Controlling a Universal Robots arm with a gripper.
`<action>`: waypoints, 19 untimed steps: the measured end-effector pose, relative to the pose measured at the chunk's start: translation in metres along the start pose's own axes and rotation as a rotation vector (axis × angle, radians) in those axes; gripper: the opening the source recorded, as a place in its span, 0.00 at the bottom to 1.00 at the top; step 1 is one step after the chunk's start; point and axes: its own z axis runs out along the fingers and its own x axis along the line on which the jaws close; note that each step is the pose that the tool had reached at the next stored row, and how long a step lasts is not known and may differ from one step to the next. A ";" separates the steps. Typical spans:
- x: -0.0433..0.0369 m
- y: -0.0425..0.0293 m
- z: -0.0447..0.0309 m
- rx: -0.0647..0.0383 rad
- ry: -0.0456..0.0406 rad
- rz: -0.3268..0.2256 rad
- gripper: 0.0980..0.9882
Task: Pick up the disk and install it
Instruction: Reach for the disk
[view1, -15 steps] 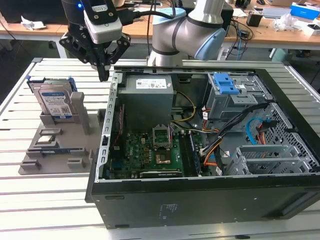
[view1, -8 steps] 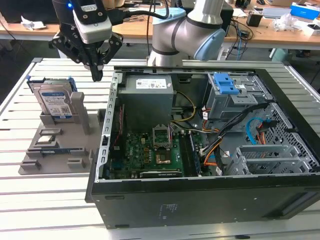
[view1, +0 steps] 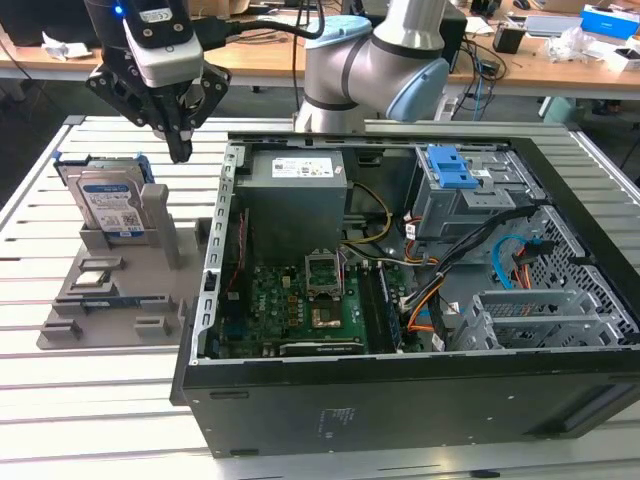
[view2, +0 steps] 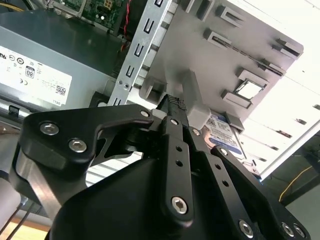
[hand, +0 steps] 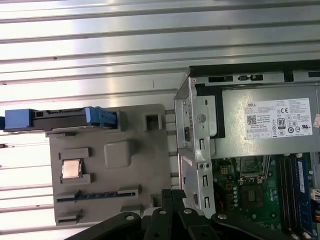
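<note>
The disk (view1: 110, 205) stands upright on edge in a slot of the grey holder plate (view1: 150, 300), its white-and-blue label facing the camera and blue rails on its sides. In the first wrist view the disk (hand: 60, 117) is seen edge-on from above. In the second wrist view the disk (view2: 223, 134) lies just beyond the fingertips. My gripper (view1: 182, 152) hangs above and to the exterior view's right of the disk, apart from it, shut with nothing in it. The gripper (view2: 171, 102) fingers meet at the tip, and the gripper (hand: 169, 196) sits over the holder's edge by the case wall.
The open computer case (view1: 215, 260) lies on the exterior view's right of the holder. Inside are a grey power-supply box (view1: 295, 185), a motherboard (view1: 300, 300), cables, and a grey bay with a blue latch (view1: 450, 170). A small chip (hand: 71, 169) rests on the holder. The slatted metal table (view1: 90, 400) surrounds everything.
</note>
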 end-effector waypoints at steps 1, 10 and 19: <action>0.0015 -0.0001 -0.0001 0.000 0.0001 0.000 0.01; 0.0117 -0.0009 -0.0004 0.000 0.0001 0.000 0.01; 0.0226 -0.0017 -0.0006 0.000 0.0001 0.000 0.01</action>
